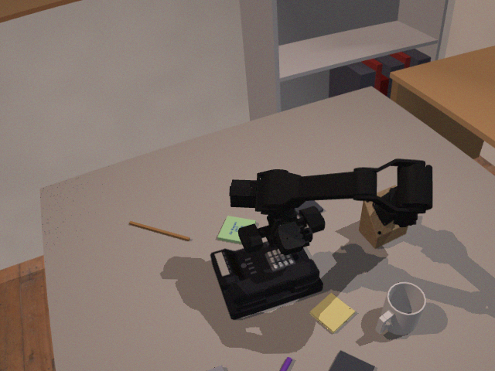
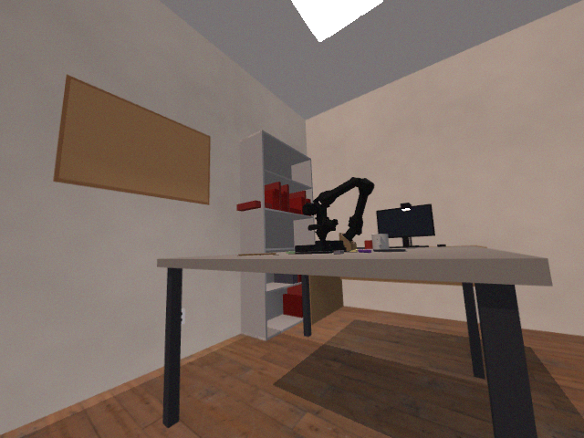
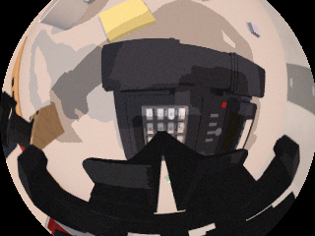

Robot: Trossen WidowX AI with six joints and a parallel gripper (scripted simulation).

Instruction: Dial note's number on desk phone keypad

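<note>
Room: pale walls, wood floor, a white shelf unit (image 2: pixel 252 188) with red boxes by the corner, a cork board (image 2: pixel 131 146) on the wall
Bench: grey top (image 1: pixel 120 303) on dark legs, carrying everything below
Desk phone: black body (image 1: pixel 275 287) near the bench's middle, handset (image 1: pixel 236 265) lying in its cradle on the side toward the yellow pad
Keypad: pale keys (image 1: pixel 281 259) on the phone's upper face, partly hidden by the wrist in the top view; several rows show in the wrist view (image 3: pixel 165 122)
Note: green slip (image 1: pixel 233 228) just behind the phone, blue writing too small to read
Arm: black, reaching from its wooden base block (image 1: pixel 375 231) over to the phone
Hand: fingers pressed together with nothing between them (image 3: pixel 164 157), tips pointing down at the keypad's near edge; contact with a key cannot be told
Nearby: pencil (image 1: pixel 158 230), yellow pad (image 1: pixel 332 312), white mug (image 1: pixel 404 309), purple marker (image 1: pixel 285 364)
</note>
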